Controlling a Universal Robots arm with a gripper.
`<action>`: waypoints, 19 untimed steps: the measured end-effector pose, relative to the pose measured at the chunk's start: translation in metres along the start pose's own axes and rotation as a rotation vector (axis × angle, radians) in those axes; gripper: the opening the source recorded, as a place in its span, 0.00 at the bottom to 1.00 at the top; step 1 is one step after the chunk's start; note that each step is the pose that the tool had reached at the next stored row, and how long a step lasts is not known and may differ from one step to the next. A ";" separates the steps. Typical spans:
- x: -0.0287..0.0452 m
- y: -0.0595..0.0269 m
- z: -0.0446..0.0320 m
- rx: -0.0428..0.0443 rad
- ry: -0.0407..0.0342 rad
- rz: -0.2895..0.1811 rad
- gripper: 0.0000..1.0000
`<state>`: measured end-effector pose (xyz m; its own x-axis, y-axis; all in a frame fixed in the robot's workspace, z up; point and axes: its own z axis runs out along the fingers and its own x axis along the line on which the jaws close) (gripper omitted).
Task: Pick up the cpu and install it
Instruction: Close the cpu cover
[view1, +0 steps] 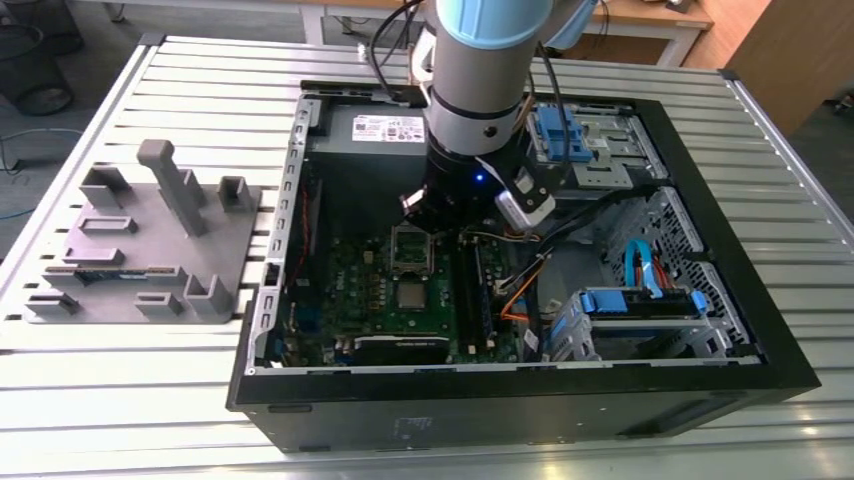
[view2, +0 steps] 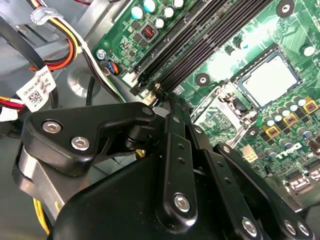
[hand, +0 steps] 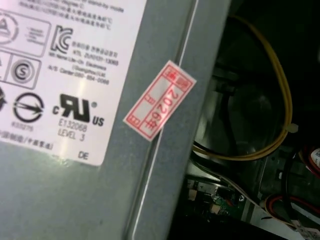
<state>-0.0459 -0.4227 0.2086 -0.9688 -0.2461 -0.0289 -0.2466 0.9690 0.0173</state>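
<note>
The cpu (view1: 412, 294) is a small silver square lying flat in its socket on the green motherboard (view1: 354, 290); the second wrist view shows the cpu (view2: 272, 80) with the motherboard (view2: 300, 30) around it. Beside the cpu, the metal socket frame (view1: 411, 250) stands hinged open; it also appears in the second wrist view (view2: 217, 112). My gripper (view1: 430, 213) hangs inside the case over the memory slots' end, a little away from the cpu. In the second wrist view the gripper (view2: 167, 100) has its black fingers drawn together, shut, with nothing visible between them.
The open black computer case (view1: 747, 340) lies on a slatted metal table (view1: 160, 400). The grey power supply (hand: 75, 190) sits at the back, with blue drive bays (view1: 581, 135) and loose cables (view2: 55, 50) nearby. A grey studded tray (view1: 134, 240) rests at the exterior view's left.
</note>
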 end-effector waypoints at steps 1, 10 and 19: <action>-0.0002 0.0006 0.0003 -0.0007 -0.0001 0.000 0.11; -0.0011 0.0044 0.0023 -0.0037 -0.0008 -0.001 0.11; -0.0011 0.0045 0.0029 -0.0062 0.0006 -0.082 0.11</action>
<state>-0.0459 -0.4181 0.2058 -0.9454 -0.3246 -0.0299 -0.3253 0.9454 0.0211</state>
